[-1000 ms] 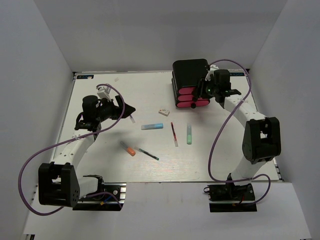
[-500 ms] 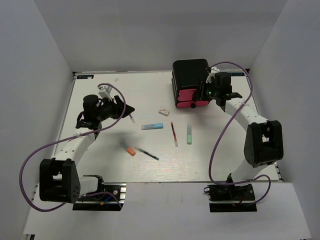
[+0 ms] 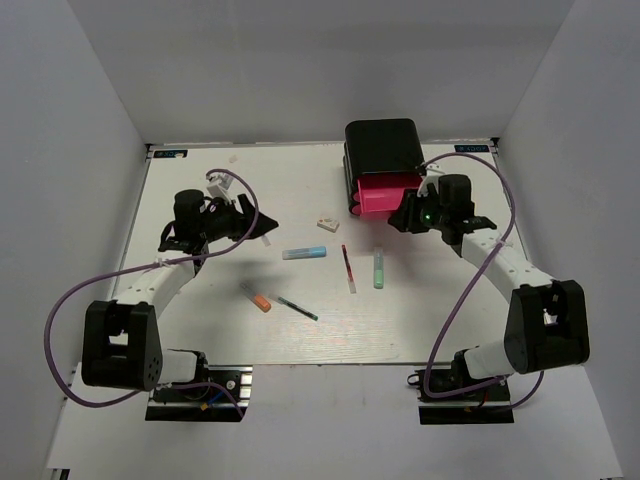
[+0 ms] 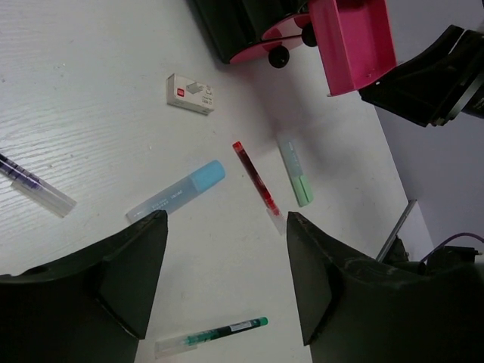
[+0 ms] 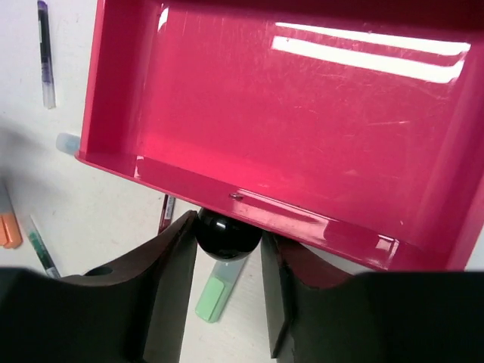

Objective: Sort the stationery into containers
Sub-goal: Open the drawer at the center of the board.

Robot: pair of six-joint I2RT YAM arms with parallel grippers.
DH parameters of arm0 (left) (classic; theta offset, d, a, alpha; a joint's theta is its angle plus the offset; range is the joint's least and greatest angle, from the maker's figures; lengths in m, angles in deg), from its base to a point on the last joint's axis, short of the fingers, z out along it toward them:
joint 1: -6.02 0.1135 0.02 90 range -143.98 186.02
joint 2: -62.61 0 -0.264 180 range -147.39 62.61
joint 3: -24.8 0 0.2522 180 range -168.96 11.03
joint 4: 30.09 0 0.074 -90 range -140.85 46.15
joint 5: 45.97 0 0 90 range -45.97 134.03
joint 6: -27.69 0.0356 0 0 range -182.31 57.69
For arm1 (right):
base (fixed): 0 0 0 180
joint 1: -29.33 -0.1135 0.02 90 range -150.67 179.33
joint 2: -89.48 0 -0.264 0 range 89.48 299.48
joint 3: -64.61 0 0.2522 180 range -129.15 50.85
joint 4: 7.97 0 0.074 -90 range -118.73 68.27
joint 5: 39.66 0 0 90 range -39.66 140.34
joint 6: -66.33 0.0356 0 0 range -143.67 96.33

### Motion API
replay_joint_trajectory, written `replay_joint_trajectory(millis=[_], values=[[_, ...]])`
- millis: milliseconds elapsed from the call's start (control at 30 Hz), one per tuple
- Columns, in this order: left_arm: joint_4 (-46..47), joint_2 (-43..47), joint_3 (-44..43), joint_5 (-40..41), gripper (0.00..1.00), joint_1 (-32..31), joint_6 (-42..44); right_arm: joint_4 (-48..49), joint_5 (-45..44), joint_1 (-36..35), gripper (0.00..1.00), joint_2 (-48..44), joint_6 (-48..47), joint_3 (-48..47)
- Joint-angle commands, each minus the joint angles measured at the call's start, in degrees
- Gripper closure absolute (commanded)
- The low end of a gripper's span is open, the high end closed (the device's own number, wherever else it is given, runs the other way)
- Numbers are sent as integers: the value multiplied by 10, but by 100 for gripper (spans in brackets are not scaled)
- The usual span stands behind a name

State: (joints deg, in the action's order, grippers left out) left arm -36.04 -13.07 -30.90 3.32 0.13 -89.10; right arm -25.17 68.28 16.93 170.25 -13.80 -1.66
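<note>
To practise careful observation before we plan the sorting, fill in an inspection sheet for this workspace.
Surface: white table, wood-grain.
Job's things: pink drawer pulled out of black case, nothing seen inside; light blue marker, green marker, red pen, teal pen, orange-capped pen, purple pen, white block lie loose.
Clutter: nothing seen.
Pincers: left pincer open, holding nothing; right pincer shut on knob.
Cables: purple cables loop off both arms, clear of pens.
Surroundings: plain white walls.
</note>
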Motion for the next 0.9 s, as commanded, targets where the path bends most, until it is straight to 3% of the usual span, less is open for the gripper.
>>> replay_joint_trajectory(millis=[0,33,100,200,400,500,600,867], values=[[10,-3,-1,-30,25,-9,14,8,33,-2,58,-12,-6,3],[-5,-10,-10,-35,23,-15,20,7,36,-2,38,-11,-7,1],[-37,-19,-28,-35,22,-32,51,5,47,1,24,-15,-13,-3],[-62,-32,-40,-35,20,-49,83,13,51,-2,14,-23,-17,7],[-154,-44,-78,31,22,-108,155,-5,63,1,14,-55,-38,21],[-196,-57,-101,95,27,-141,196,-47,102,0,16,-81,-113,31],[-238,-83,-135,166,32,-172,233,-93,166,2,23,-100,-196,47],[-307,-213,-254,323,32,-242,301,-121,264,2,43,-135,-300,91]])
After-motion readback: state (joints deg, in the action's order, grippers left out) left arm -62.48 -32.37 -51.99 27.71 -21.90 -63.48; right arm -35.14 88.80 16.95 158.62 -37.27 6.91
